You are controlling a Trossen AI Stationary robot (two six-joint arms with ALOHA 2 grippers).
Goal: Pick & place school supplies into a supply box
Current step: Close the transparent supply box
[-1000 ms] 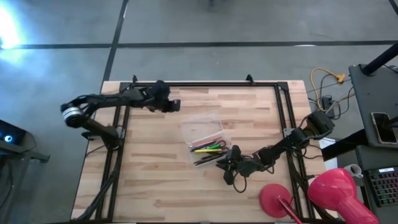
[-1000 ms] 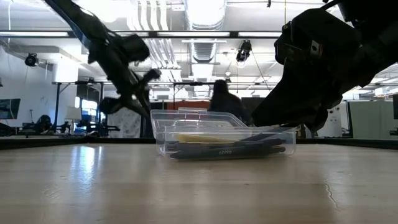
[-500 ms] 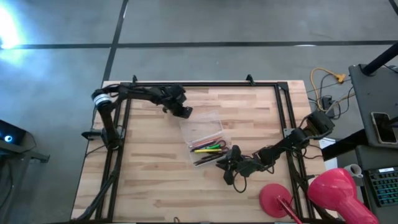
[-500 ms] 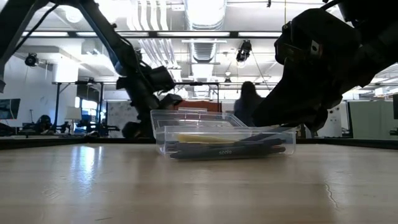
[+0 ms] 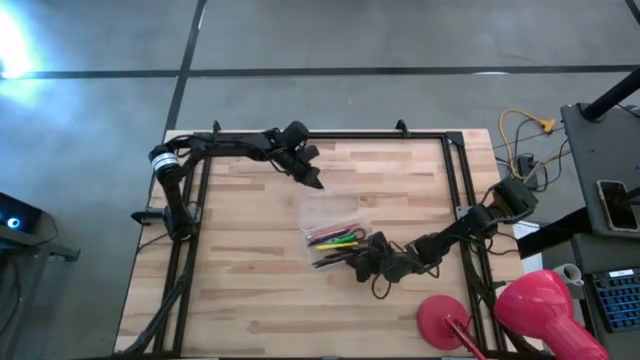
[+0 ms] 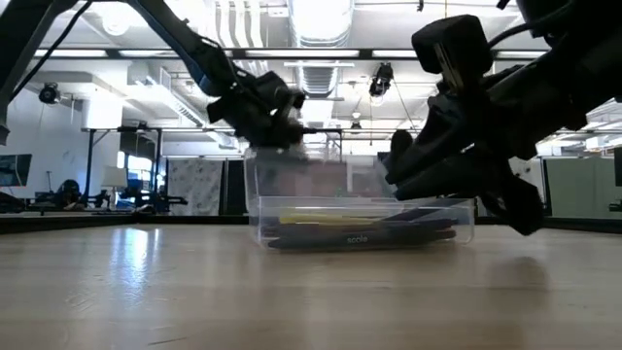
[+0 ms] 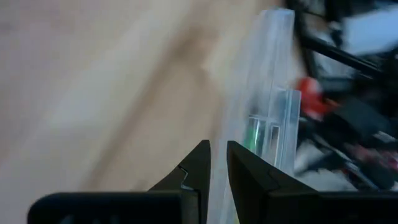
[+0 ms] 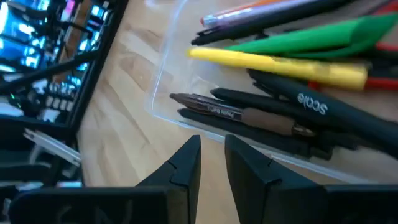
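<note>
Spanning most of the high view, the wooden table [image 5: 250,290] carries a black metal frame [image 5: 330,134] round its edges. Left arm reaches in from the far left corner; left gripper [image 5: 312,182] sits at the far edge of the supply box [image 5: 322,212], fingers nearly together with the box's clear lid or wall edge in the slim gap, contact not clear. Right arm comes from the right side; right gripper [image 5: 352,268] is low at the box's near-right corner, fingers almost shut, nothing visibly between them. Box sits mid-table, and holds the green pen [image 8: 323,38], yellow pen [image 8: 273,65], and several dark pens [image 8: 280,102]. Pink round objects [image 5: 540,305] lie at the table's right near corner.
</note>
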